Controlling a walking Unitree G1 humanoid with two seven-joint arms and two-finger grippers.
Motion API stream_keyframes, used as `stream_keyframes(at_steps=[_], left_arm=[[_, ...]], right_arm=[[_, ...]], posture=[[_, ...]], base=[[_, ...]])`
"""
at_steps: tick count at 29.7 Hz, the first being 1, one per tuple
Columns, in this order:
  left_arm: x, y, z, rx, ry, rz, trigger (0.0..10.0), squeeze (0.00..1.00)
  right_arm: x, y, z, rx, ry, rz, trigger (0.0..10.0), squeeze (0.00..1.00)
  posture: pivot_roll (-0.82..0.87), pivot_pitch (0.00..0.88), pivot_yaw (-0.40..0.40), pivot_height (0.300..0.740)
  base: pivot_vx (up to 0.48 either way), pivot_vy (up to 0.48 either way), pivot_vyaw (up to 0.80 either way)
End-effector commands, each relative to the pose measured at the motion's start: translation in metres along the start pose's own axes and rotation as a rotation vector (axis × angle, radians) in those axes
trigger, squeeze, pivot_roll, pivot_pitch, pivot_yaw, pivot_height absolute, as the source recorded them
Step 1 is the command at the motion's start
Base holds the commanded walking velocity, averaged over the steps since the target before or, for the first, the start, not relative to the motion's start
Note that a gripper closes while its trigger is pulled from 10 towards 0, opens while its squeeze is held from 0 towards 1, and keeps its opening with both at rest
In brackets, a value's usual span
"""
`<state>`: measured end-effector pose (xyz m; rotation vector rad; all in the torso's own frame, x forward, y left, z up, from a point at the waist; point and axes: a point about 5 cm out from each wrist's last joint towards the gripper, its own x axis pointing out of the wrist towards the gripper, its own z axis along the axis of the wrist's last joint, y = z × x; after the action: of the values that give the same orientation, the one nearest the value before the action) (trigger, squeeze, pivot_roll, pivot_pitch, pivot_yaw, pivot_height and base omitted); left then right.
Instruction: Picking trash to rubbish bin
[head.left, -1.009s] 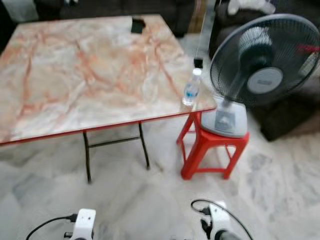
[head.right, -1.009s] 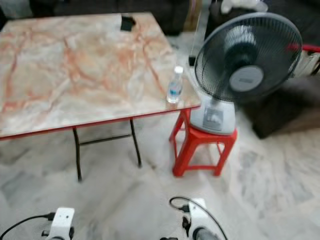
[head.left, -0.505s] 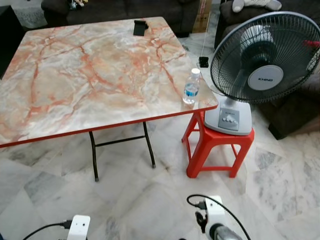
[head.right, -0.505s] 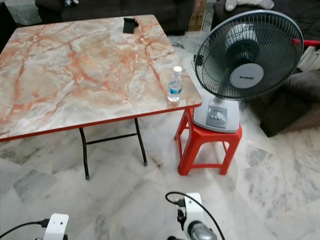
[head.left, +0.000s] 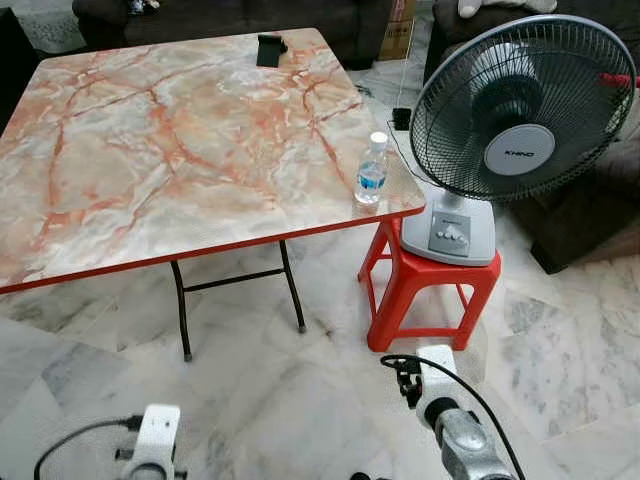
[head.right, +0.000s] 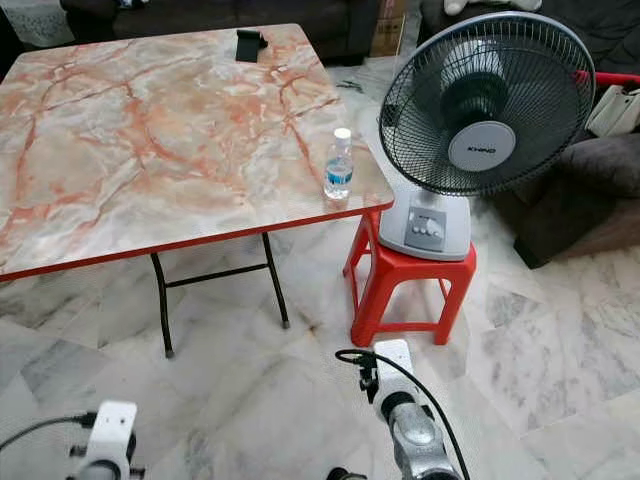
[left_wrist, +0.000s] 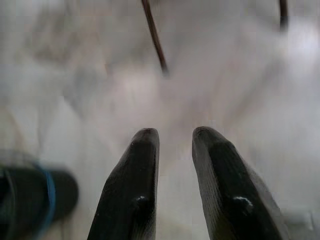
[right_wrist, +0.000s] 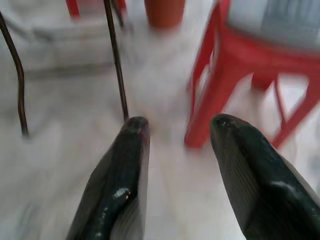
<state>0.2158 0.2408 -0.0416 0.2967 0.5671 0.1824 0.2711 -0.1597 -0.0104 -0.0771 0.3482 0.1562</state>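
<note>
A small clear plastic water bottle (head.left: 371, 168) with a blue label stands upright on the marble-patterned table (head.left: 150, 130), close to its near right corner. Both arms are low in front of me, well short of the table. My right wrist (head.left: 438, 385) reaches over the floor near the red stool, and my left wrist (head.left: 155, 440) is at the bottom edge. In the right wrist view my right gripper (right_wrist: 177, 125) is open, its fingers wide apart, facing the stool's legs and a table leg. My left gripper (left_wrist: 175, 137) is open with a narrow gap, above blurred floor.
A grey standing fan (head.left: 520, 110) sits on a red plastic stool (head.left: 430, 290) right beside the table's corner, its cable running past the bottle. A black object (head.left: 270, 48) lies at the table's far edge. Dark sofas (head.left: 600, 200) stand at the right and back. Marble floor lies between me and the table.
The camera has shifted and the picture has sharpened. My right arm has risen and reached further forward. The bottle has stayed in place on the table.
</note>
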Motion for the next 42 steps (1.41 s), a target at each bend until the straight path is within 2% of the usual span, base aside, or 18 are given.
stream_keyframes(at_steps=[1,2,4,8,13,17,22,24,25,29,31,32,34,37,39,40,41,42], left_arm=[[0.000,0.002,0.003,0.033,-0.029,0.001,10.0,0.00],[0.001,0.003,0.004,0.028,-0.032,0.004,10.0,0.00],[0.004,0.001,0.011,0.018,-0.048,0.004,10.0,0.00],[0.007,-0.008,0.019,0.023,-0.065,-0.021,10.0,0.00],[0.008,-0.018,0.027,0.038,-0.091,-0.054,10.0,0.00],[0.010,-0.024,0.036,0.018,-0.124,-0.074,10.0,0.00],[0.012,-0.049,0.080,-0.027,-0.315,-0.192,10.0,0.00],[0.012,-0.053,0.086,-0.030,-0.343,-0.219,10.0,0.00],[0.011,-0.061,0.095,-0.041,-0.370,-0.272,10.0,0.00],[0.012,-0.065,0.093,-0.013,-0.341,-0.301,10.0,0.00],[0.014,-0.052,0.060,-0.020,-0.171,-0.238,10.0,0.00],[0.014,-0.049,0.054,-0.018,-0.144,-0.222,10.0,0.00],[0.013,-0.045,0.055,-0.017,-0.173,-0.222,10.0,0.00],[0.010,-0.046,0.075,0.028,-0.327,-0.242,10.0,0.00],[-0.003,-0.047,0.119,0.031,-0.589,-0.240,10.0,0.00],[-0.003,-0.047,0.119,0.031,-0.589,-0.240,10.0,0.00],[-0.008,-0.046,0.133,0.011,-0.658,-0.233,10.0,0.00],[-0.010,-0.046,0.137,0.001,-0.674,-0.229,10.0,0.00]], right_arm=[[0.006,0.003,0.020,-0.012,-0.101,0.016,10.0,0.00],[0.010,0.006,0.029,0.001,-0.142,0.023,10.0,0.00],[0.022,0.018,0.069,0.014,-0.294,0.056,10.0,0.00],[0.034,0.033,0.118,0.012,-0.440,0.087,10.0,0.00],[0.040,0.051,0.155,-0.014,-0.537,0.161,10.0,0.00],[0.041,0.056,0.164,0.000,-0.551,0.169,10.0,0.00],[0.043,0.059,0.164,0.010,-0.539,0.164,10.0,0.00],[0.043,0.059,0.164,0.011,-0.539,0.165,10.0,0.00],[0.043,0.059,0.164,0.015,-0.543,0.162,10.0,0.00],[0.042,0.057,0.165,0.019,-0.549,0.155,10.0,0.00],[0.042,0.053,0.175,0.032,-0.586,0.130,10.0,0.00],[0.042,0.052,0.178,0.029,-0.594,0.124,10.0,0.00],[0.041,0.048,0.182,0.027,-0.609,0.115,10.0,0.00],[0.041,0.043,0.186,0.025,-0.623,0.101,10.0,0.00],[0.041,0.038,0.190,0.026,-0.637,0.087,10.0,0.00],[0.041,0.038,0.190,0.026,-0.637,0.087,10.0,0.00],[0.041,0.037,0.191,0.025,-0.640,0.083,10.0,0.00],[0.041,0.037,0.192,0.024,-0.641,0.081,10.0,0.00]], posture=[[0.09,0.132,-0.018,0.740],[0.09,0.132,-0.018,0.740],[0.09,0.123,-0.017,0.740],[0.09,0.117,-0.016,0.740],[0.10,0.123,-0.029,0.740],[0.11,0.131,-0.032,0.740],[0.12,0.144,-0.030,0.740],[0.12,0.145,-0.030,0.740],[0.12,0.147,-0.026,0.740],[0.12,0.147,-0.026,0.740],[0.10,0.150,-0.017,0.740],[0.10,0.150,-0.016,0.740],[0.10,0.154,-0.015,0.740],[0.11,0.156,-0.015,0.740],[0.11,0.156,-0.014,0.740],[0.11,0.156,-0.014,0.740],[0.12,0.157,-0.015,0.740],[0.12,0.157,-0.016,0.740]], base=[[0.000,0.000,0.00],[0.000,0.000,0.00],[0.000,0.000,0.00],[0.000,0.000,0.00],[0.000,0.000,0.00],[0.000,0.000,0.00],[0.000,0.000,0.00],[0.000,0.000,0.00],[0.000,0.000,0.00],[0.000,0.000,0.00],[0.000,0.000,0.00],[0.000,0.000,0.00],[0.000,0.000,0.00],[0.000,0.000,0.00],[0.000,0.000,0.00],[0.000,0.000,0.00],[0.000,0.000,0.00],[0.000,0.000,0.00]])
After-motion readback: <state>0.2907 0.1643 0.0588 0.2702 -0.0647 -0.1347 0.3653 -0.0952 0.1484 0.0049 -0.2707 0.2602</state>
